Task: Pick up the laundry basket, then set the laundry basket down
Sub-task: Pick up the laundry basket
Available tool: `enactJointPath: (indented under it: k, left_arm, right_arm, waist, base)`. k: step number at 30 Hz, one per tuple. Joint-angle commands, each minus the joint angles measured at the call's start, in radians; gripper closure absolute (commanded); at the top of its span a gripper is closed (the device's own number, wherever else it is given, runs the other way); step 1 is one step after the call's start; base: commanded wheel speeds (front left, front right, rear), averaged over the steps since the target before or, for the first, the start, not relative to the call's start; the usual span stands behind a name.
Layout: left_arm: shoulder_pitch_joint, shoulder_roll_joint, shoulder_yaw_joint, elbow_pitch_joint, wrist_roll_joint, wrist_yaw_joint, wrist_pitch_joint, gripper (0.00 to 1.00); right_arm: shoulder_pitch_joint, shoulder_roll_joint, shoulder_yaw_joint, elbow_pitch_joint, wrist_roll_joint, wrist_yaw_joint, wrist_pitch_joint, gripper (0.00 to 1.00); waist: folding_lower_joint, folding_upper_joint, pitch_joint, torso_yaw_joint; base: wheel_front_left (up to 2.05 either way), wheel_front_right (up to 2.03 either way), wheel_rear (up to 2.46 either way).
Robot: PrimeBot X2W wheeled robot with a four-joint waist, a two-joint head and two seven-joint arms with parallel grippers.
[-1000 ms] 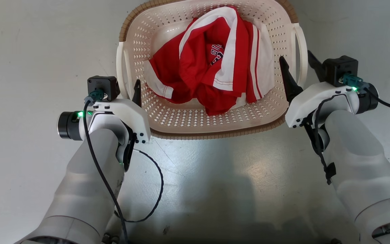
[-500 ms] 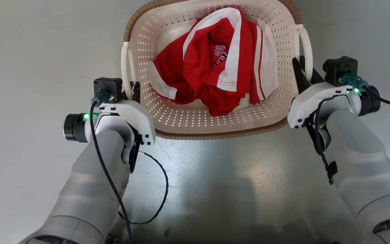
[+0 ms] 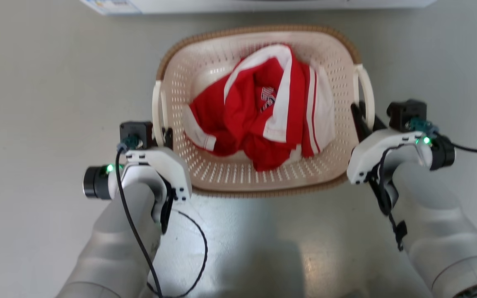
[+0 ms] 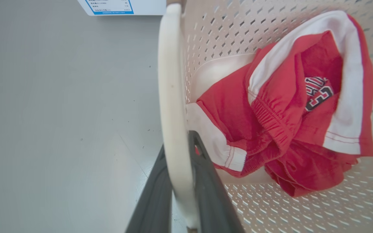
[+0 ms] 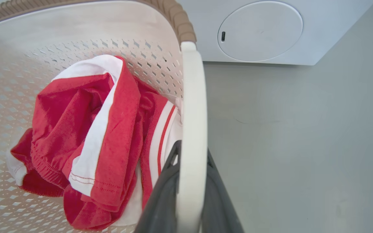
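The laundry basket [image 3: 205, 70] is cream with perforated walls and a brown rim, and it sits in the middle of the head view over the grey floor. A crumpled red and white garment [image 3: 263, 120] lies inside it. My left gripper [image 3: 162, 134] is shut on the basket's left loop handle [image 4: 172, 97]. In the left wrist view one dark finger [image 4: 154, 200] stands on each side of the loop. My right gripper [image 3: 364, 118] is shut on the right loop handle [image 5: 191, 97] in the same way, one finger [image 5: 160, 200] on each side. I cannot tell whether the basket touches the floor.
A white washer [image 3: 255, 5] runs along the top edge of the head view, just beyond the basket. Its small round service hatch shows in the right wrist view. Smooth grey floor [image 3: 35, 103] lies on both sides and in front of the basket.
One second ago both grippers stood open astride the handles; they have closed on them. The head view has shifted, so the basket sits lower in it and the washer's edge has come in.
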Motion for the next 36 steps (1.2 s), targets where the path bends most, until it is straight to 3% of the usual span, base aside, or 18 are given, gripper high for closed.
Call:
enactJointPath:
  k: [1,11,19,36]
  left_arm:
    - [0.039,0.037,0.028,-0.001,-0.002,0.015,-0.008,1.00]
    - [0.152,0.037,0.016,0.064,-0.010,-0.016,-0.008,1.00]
    - [0.269,0.037,-0.041,0.113,-0.066,-0.041,0.035,1.00]
    - [0.467,0.037,-0.130,0.136,-0.145,-0.039,0.117,1.00]
  right_arm:
    - [0.064,0.020,0.032,0.000,0.013,0.007,-0.007,1.00]
    - [0.182,0.020,0.091,0.070,0.091,0.007,-0.003,1.00]
    - [0.302,0.020,0.180,0.092,0.192,0.007,0.062,1.00]
    - [0.499,0.020,0.348,0.092,0.353,0.007,0.176,1.00]
  waist:
    - [0.0000,0.0000,-0.063,-0.018]
    - [0.0000,0.0000,-0.255,-0.037]
    - [0.0000,0.0000,-0.435,-0.048]
    - [0.0000,0.0000,-0.728,-0.059]
  base:
    - [0.00,0.00,0.00]
    - [0.00,0.00,0.00]
    - [0.00,0.00,0.00]
    - [0.00,0.00,0.00]
